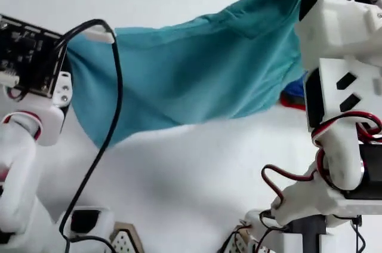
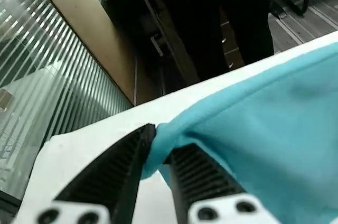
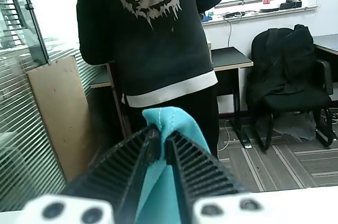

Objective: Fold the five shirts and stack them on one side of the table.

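**A:** What is the surface like?

**B:** A white table (image 1: 197, 193). Near its far right side a patch (image 1: 292, 95) of blue and red lies on it, just under the shirt's edge. I cannot tell what it is.

**A:** And the room behind it?

**B:** Beyond the table's far edge there are slatted blinds (image 2: 37, 76) on one side, with a pale wooden board (image 2: 90, 34) beside them. Further back there is a dark desk (image 3: 232, 57), a black chair (image 3: 296, 92) with dark stuff piled on it, and a grey plank floor (image 3: 296, 166).

**A:** Where is the shirt?

**B:** The teal shirt (image 1: 197, 74) is up in the air, spread wide between the two arms and hanging over the far half of the table. It is higher at the right arm and sags toward the left one. I cannot tell whether the low corner on the left touches the table.

**A:** What about the left gripper?

**B:** The left gripper (image 2: 157, 135) is closed down to a narrow slit, with a bunched corner of the shirt pinched between its ridged black fingers (image 2: 119, 166). From there the cloth fans out toward the other arm. A black cable (image 1: 113, 92) loops down across the shirt beside this arm.

**A:** And the right gripper?

**B:** The right gripper (image 3: 160, 138) is much the same. Its jaws are almost together, and a fold of the shirt is clamped between them. A small tuft pokes up past the tips, and the rest drops away below
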Controlling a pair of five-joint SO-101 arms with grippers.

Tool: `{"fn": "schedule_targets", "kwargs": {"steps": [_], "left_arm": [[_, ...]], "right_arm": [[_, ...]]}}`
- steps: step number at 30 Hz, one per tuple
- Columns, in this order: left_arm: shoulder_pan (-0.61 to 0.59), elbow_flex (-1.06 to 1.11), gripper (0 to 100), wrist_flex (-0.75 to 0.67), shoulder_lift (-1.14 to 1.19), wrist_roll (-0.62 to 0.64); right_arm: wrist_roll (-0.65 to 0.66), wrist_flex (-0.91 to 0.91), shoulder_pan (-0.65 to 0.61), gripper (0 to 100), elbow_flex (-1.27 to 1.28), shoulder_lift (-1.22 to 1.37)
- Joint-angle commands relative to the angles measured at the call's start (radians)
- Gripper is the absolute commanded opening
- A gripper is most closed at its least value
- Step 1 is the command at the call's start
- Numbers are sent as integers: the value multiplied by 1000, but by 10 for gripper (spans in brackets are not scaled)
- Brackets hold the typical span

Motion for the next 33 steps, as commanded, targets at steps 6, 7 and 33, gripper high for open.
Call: {"fn": "schedule_targets", "kwargs": {"steps": [6,7,33], "left_arm": [[-9,-30,25,-38,-15,-3],[-9,-31,25,-38,-15,-3],[-9,-151,25,83,-112,44]], "right_arm": [[-5,-7,-7,19,-23,-73],[-5,-7,-7,19,-23,-84],[-6,41,1,19,-20,-381]]}}
